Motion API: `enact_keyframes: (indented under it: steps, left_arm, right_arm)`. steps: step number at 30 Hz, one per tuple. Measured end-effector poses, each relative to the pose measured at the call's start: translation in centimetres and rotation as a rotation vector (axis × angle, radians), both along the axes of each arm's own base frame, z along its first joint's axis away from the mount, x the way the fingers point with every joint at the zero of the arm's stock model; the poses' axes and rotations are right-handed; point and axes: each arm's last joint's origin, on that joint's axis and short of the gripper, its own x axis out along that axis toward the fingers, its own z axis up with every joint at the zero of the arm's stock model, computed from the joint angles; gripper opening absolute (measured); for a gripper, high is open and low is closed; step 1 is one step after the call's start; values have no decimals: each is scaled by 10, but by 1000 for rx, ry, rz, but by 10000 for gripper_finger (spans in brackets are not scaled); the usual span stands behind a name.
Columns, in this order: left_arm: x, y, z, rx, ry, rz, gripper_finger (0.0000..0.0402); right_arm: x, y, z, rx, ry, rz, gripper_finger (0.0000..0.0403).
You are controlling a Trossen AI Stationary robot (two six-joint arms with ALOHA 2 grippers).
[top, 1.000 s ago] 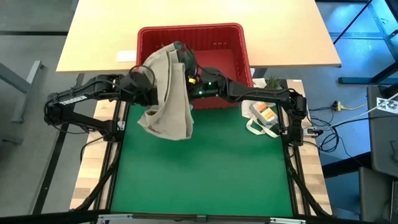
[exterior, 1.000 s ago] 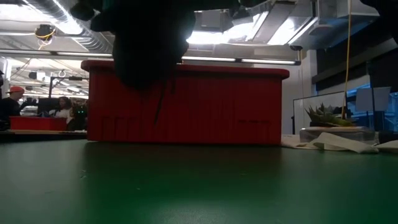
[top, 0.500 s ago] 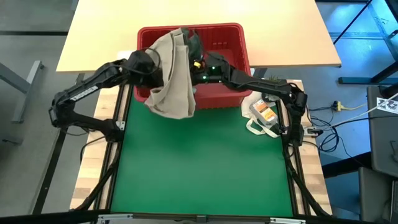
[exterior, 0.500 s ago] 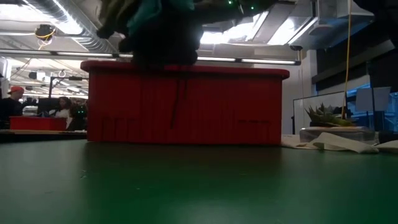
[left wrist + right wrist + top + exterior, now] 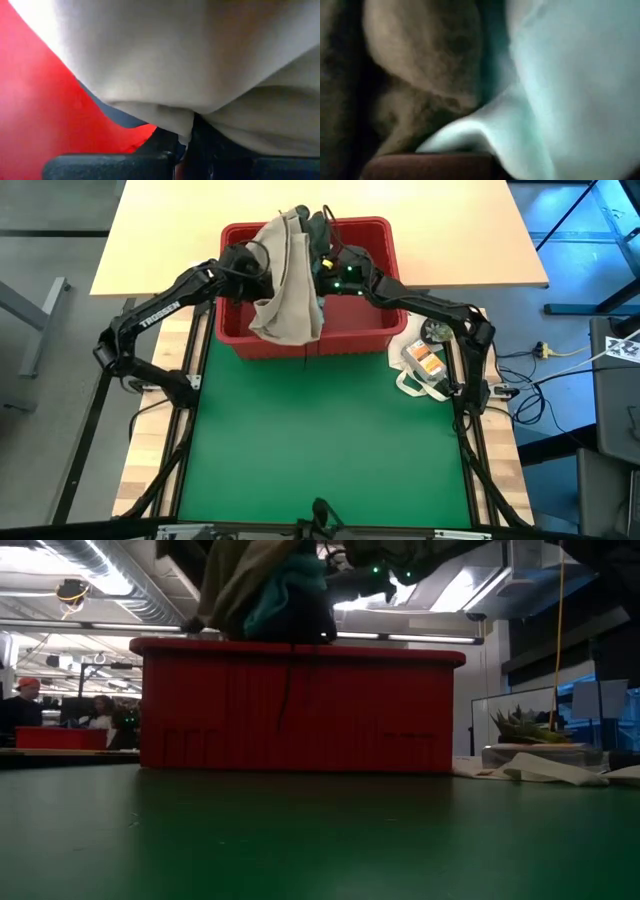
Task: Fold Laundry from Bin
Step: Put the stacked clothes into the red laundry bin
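High view: left tool [image 5: 262, 268] clamped on beige-tan cloth garment [image 5: 285, 290], right tool on light teal cloth beside it, bunched above red ribbed plastic bin [image 5: 390, 290]. Green table [image 5: 320, 450] bare.
Low view: teal cloth [image 5: 285, 595] hangs within bundle.
Wrist views: cloth fills frame.
Judgement: nothing folded; task barely begun.

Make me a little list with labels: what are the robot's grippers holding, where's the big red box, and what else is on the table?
left gripper: shut on the beige-tan cloth garment, over the bin
right gripper: shut, at the same bundle, light teal cloth against it
bundle: lifted, hanging over the bin's near wall
bin: red plastic ribbed laundry basket, at the green mat's far edge
also there: white cloth bag beside the bin, small potted plant
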Motion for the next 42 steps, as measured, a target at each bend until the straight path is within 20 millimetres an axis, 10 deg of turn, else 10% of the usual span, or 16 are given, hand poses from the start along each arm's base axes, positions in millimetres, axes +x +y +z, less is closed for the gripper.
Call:
enact_keyframes:
  steps: [26,42]
  left_arm:
    - [14,74,-94,-170,250,53,32]
    - [10,87,-104,-133,303,129,43]
  right_arm:
    - [5,-71,-112,168,251,-80,5]
    - [-6,-90,-121,171,282,-196,6]
